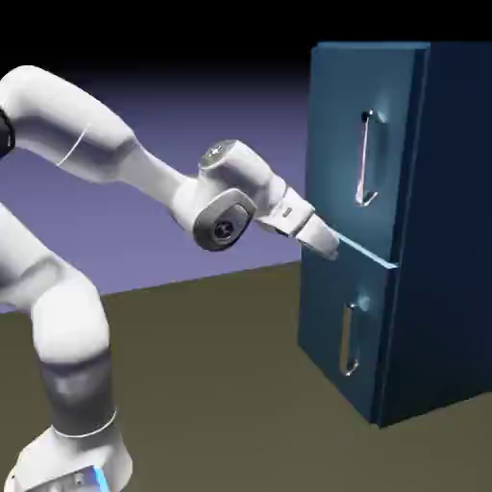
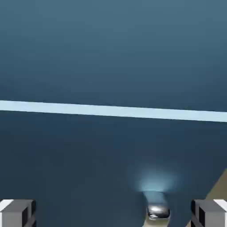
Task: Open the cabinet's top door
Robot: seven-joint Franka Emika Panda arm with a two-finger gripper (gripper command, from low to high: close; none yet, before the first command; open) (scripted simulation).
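The gripper (image 1: 325, 246) is seen spread as wide as it goes, with nothing held between its fingers; in the hand view the two grey fingertips (image 2: 17, 213) stand far apart at the bottom edge, and blue panel and the end of a silver handle show between them. It is pointed at the front of the cabinet (image 1: 442, 221), just at the pale seam (image 2: 113, 111) that divides the two doors. Whether the fingertips touch the panel cannot be told from either view.

The jaws are judged to be held wide so that a bar handle can be taken between them, yet no handle is enclosed. The top door (image 1: 360, 144) is seen above the seam, shut flush with the cabinet, and its long silver handle (image 1: 366, 159) stands upright well above the gripper. Below the seam, the upper end of the shorter handle (image 2: 158, 212) of the lower door (image 1: 341, 336) shows between the fingertips in the hand view, nearer the right one.

The task is judged not yet begun in earnest: the hand would have to be raised from the seam to the long handle before anything can be pulled.
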